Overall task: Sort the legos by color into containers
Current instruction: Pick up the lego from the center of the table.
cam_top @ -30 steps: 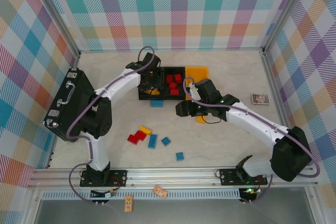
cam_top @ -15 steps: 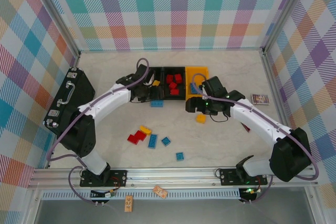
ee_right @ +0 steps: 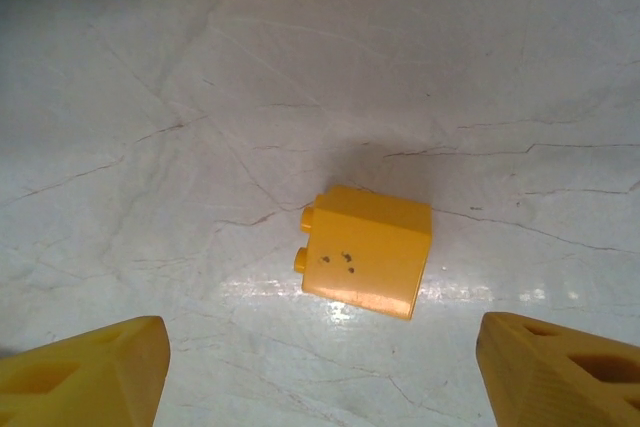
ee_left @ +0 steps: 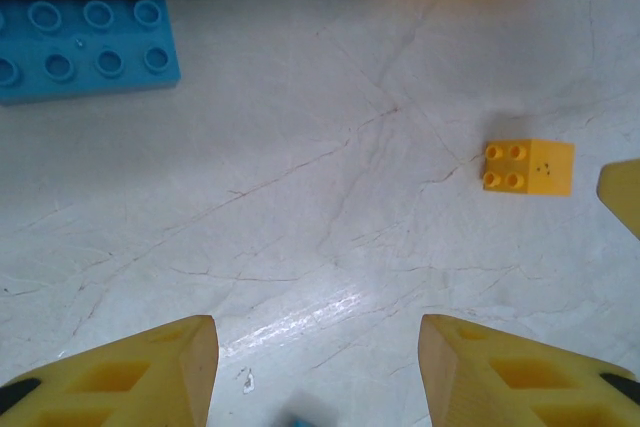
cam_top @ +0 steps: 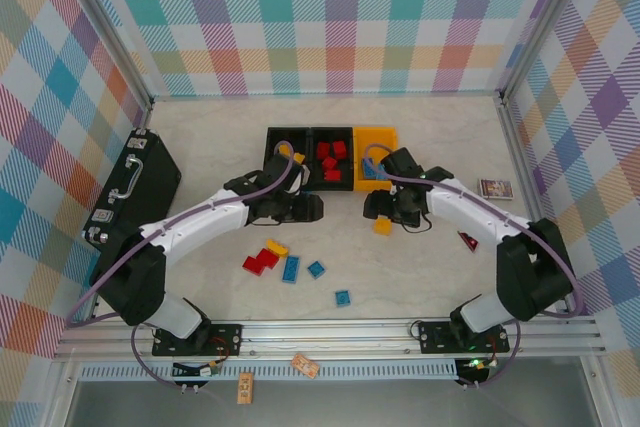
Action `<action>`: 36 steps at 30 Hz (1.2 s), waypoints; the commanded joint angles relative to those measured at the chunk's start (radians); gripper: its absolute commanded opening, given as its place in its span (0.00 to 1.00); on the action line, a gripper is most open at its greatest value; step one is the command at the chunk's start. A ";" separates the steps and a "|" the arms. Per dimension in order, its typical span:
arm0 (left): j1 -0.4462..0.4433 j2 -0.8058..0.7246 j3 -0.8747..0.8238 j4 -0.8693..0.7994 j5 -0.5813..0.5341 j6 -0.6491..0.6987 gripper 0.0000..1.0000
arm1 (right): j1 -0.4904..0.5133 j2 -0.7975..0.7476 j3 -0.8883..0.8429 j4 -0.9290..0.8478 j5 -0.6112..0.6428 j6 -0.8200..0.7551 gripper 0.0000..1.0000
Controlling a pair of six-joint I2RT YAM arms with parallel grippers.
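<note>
**Both Arms Hovering Low by a Stray Yellow Brick**

The right fingers (ee_right: 85, 367) are standing wide apart, released and gripping nothing. A small yellow brick (ee_right: 368, 250) is lying on its side on the pale worktop (ee_right: 500, 67) just ahead of them. It is touching neither finger, and its studs are pointing left in the right wrist view. Seen from above, that brick is sitting on the worktop just in front of the yellow-orange bin (cam_top: 378, 137), outside it.

The left fingers (ee_left: 120, 372) are likewise standing apart, with only bare worktop between them. In the left wrist view a large blue brick (ee_left: 85, 47) is resting studs-up right against the black bins' wall.

The three bins are standing in a row at the far middle of the worktop. The left black bin (cam_top: 283, 140) is holding a yellow piece (cam_top: 297, 158). The middle black bin (cam_top: 331, 130) is holding several red bricks (cam_top: 330, 157).

Nearer the arm bases, loose legos are lying together:
- red ones (cam_top: 260, 261)
- a yellow one (cam_top: 277, 247)
- three blue ones (cam_top: 291, 268), (cam_top: 316, 269) and (cam_top: 342, 297)

A black briefcase (cam_top: 130, 187) is lying at the left edge, and a small card (cam_top: 495, 188) is lying at the right.
</note>
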 commanded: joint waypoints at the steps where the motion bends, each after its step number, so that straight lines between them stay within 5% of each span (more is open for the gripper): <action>1: -0.020 -0.021 -0.020 0.018 -0.015 -0.008 0.55 | 0.002 0.044 0.043 -0.026 0.013 0.032 0.79; 16: -0.056 0.031 -0.029 0.021 -0.047 -0.020 0.55 | 0.003 0.198 0.053 0.003 -0.007 0.057 0.65; 26: -0.059 0.066 -0.012 0.027 -0.047 -0.029 0.54 | 0.013 0.199 0.068 -0.011 -0.007 0.025 0.34; 36: -0.059 -0.056 -0.117 0.066 -0.124 -0.124 0.55 | 0.057 0.154 0.184 -0.061 -0.018 -0.024 0.31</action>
